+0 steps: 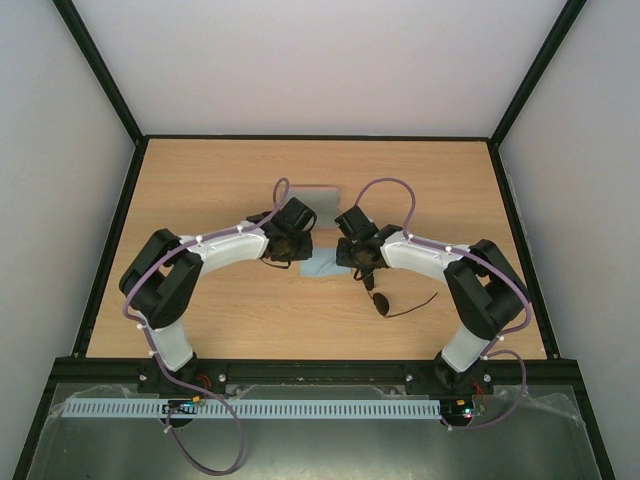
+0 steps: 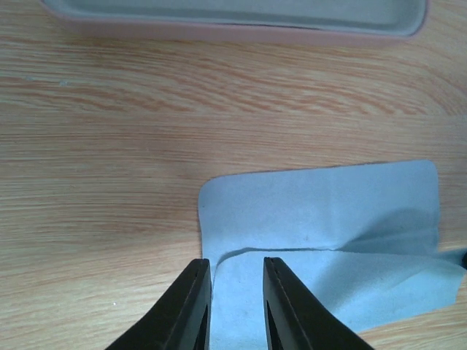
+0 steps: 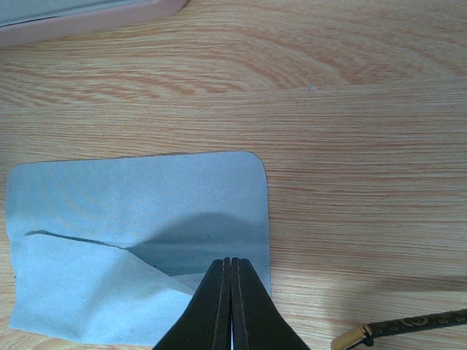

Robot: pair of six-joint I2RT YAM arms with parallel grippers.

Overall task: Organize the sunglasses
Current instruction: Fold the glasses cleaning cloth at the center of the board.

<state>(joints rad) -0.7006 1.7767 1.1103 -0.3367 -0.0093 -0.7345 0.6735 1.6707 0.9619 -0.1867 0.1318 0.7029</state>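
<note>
Sunglasses (image 1: 383, 300) lie near the blue cloth (image 2: 321, 211). We see the left gripper (image 2: 236, 265) slightly spread over it, the right gripper (image 3: 231, 262) pressed together at its fold.

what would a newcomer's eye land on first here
The right gripper and left gripper meet over a light blue cloth at the centre, the right pinching its half-folded edge, the left slightly open. Dark sunglasses lie loose just right of it; a pink case sits beyond.
</note>
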